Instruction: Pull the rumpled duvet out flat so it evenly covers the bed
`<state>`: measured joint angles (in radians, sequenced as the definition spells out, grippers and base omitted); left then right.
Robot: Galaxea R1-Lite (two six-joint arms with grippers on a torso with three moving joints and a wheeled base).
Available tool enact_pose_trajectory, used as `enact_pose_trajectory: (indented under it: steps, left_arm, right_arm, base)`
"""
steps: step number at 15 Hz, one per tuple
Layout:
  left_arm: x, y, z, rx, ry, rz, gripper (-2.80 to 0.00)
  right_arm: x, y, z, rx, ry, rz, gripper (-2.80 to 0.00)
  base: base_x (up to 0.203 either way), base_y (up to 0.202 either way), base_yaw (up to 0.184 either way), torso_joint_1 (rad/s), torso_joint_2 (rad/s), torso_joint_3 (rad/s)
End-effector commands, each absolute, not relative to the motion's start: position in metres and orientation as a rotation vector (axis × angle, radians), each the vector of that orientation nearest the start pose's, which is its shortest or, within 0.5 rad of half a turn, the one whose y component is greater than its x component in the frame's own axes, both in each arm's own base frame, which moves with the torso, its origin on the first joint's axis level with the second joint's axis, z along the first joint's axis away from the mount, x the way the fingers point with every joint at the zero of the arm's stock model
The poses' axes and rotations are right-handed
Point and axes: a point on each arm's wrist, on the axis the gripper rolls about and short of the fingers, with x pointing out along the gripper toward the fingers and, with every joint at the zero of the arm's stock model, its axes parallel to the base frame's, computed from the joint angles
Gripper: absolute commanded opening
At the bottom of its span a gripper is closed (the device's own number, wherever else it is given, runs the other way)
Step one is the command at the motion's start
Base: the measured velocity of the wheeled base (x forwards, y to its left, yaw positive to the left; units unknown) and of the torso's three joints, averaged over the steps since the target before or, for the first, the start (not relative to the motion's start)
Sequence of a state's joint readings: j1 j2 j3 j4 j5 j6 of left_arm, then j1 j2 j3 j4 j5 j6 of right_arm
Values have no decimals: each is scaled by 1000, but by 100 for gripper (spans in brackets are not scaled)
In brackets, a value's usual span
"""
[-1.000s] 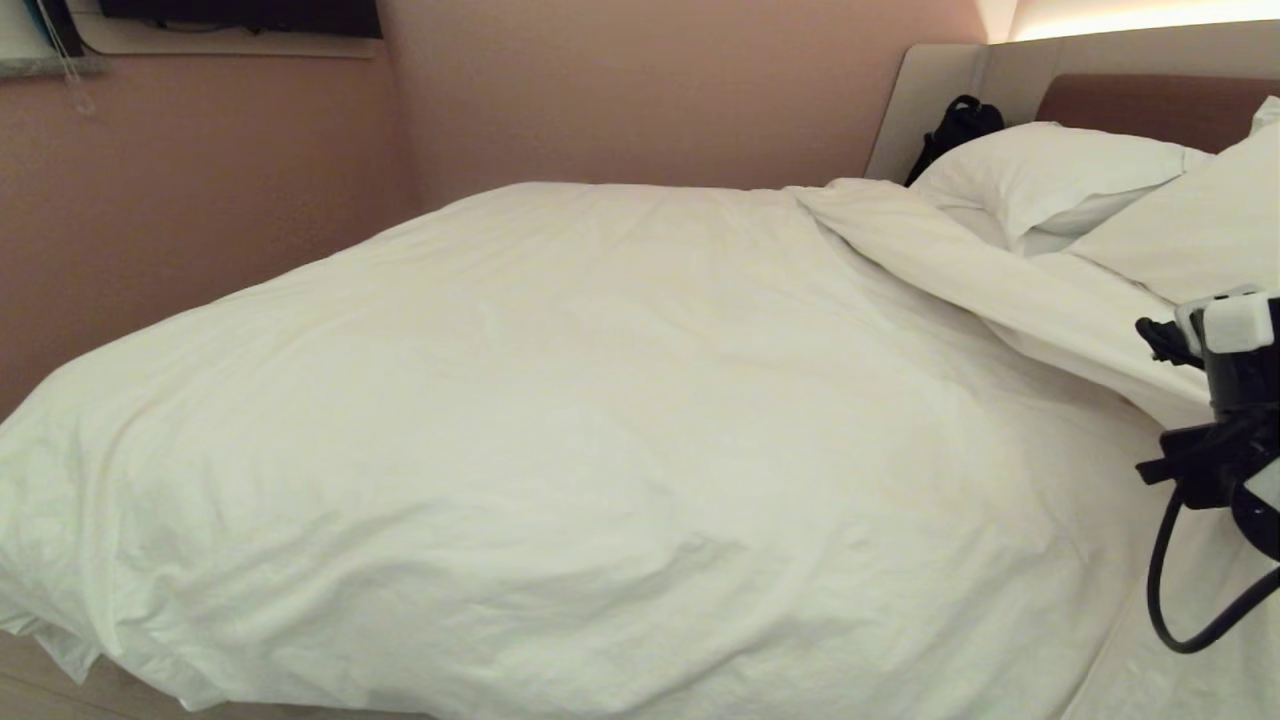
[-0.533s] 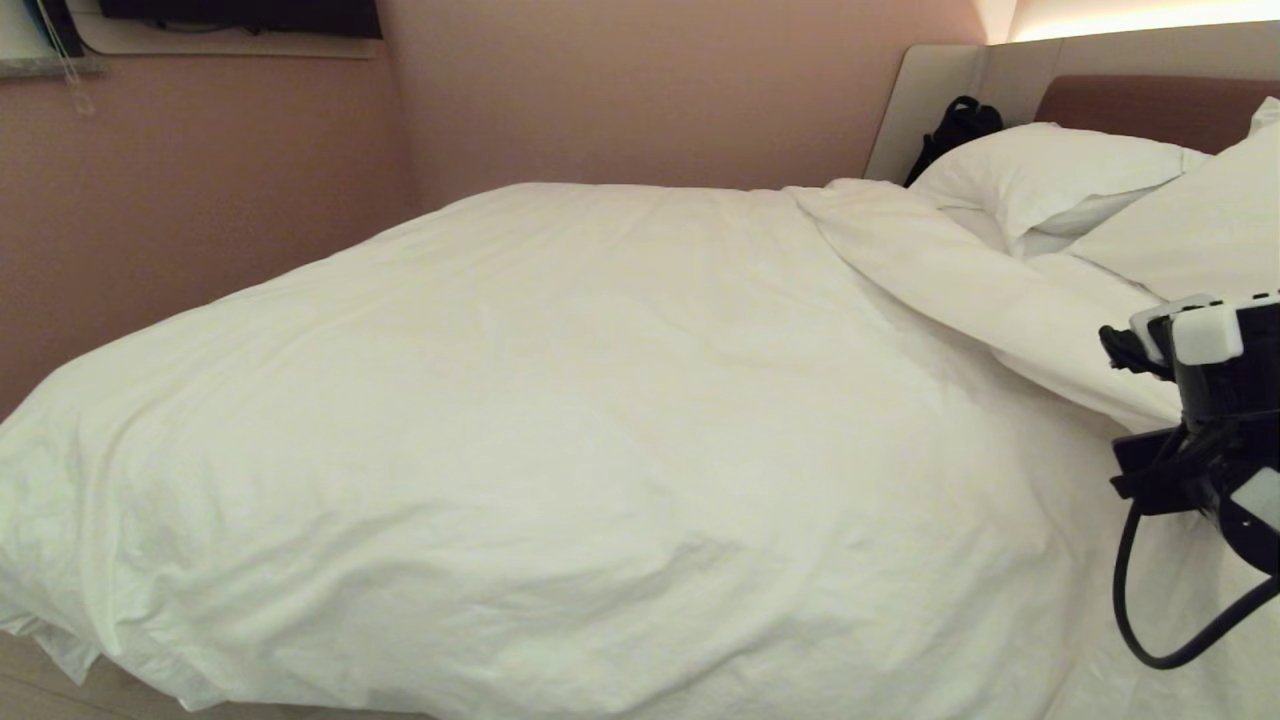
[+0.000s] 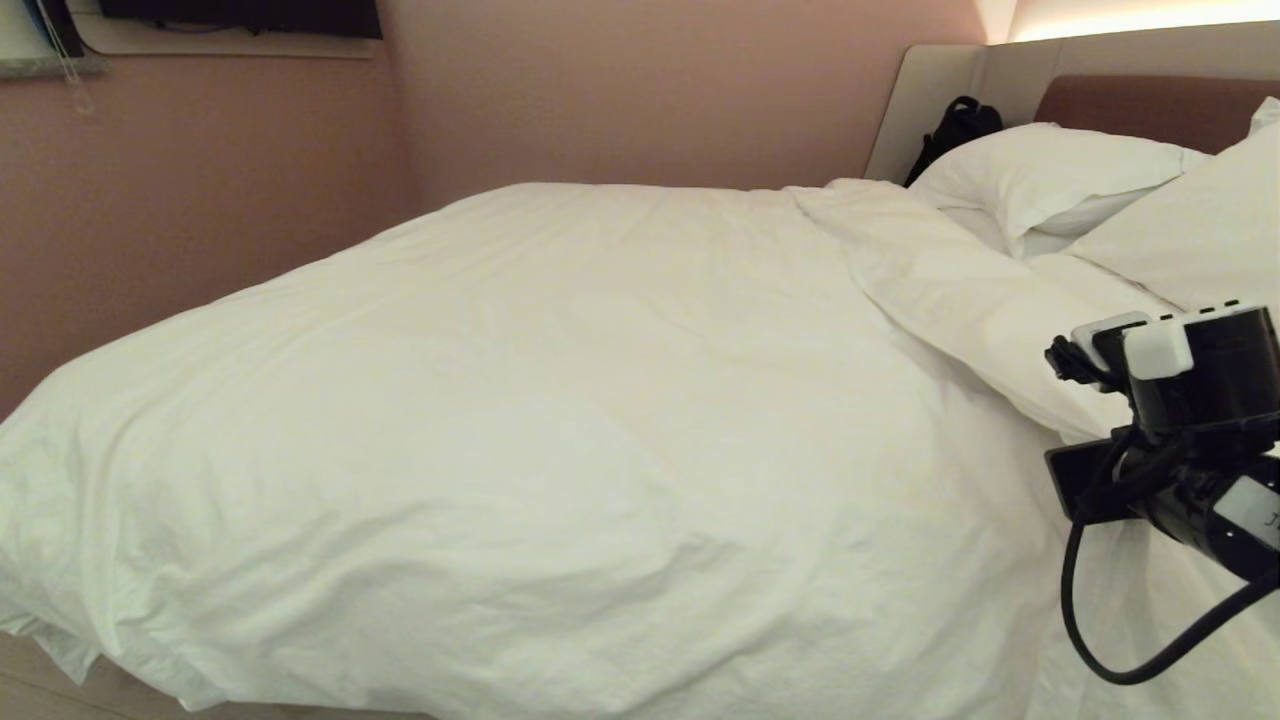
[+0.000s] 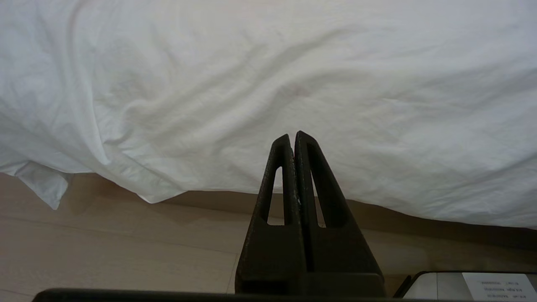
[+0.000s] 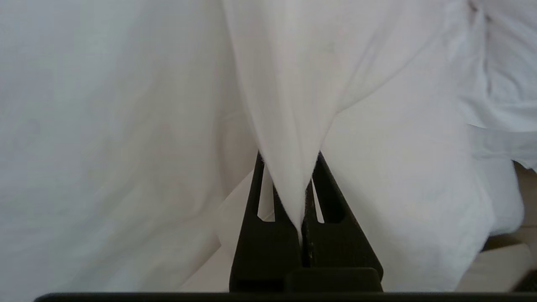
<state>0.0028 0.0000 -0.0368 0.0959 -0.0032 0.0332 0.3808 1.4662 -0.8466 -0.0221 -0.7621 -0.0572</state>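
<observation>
White duvet [image 3: 560,430] spread across most of the frame over the bed [image 3: 1130,95], a fold of it clamped between the closed fingers of the right gripper [image 5: 300,197] at the right edge, left gripper [image 4: 292,140] pressed together and empty, held before the duvet's hanging edge.

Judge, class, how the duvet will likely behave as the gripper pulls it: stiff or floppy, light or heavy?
Probably floppy: the duvet funnels into a soft cone where the right gripper pinches it. Likely light for its bulk: it looks puffy. Pulling one point may drag a ridge rather than slide it flat, as the fold near the pillows suggests.
</observation>
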Motion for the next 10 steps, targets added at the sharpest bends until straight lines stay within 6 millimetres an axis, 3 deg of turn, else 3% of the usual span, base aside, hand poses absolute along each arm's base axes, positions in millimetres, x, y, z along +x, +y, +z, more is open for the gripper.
enact_pose_trajectory:
  steps: [1, 10]
  left_arm:
    - [-26, 0, 76, 34, 60, -1, -280]
    - [-26, 0, 76, 34, 60, -1, -280]
  right_arm:
    - [222, 74, 199, -389, 543, -317, -280]
    - [206, 70, 166, -429, 688, -200, -280]
  base:
    - [0, 0, 0, 0, 0, 0]
    - [0, 0, 0, 0, 0, 0]
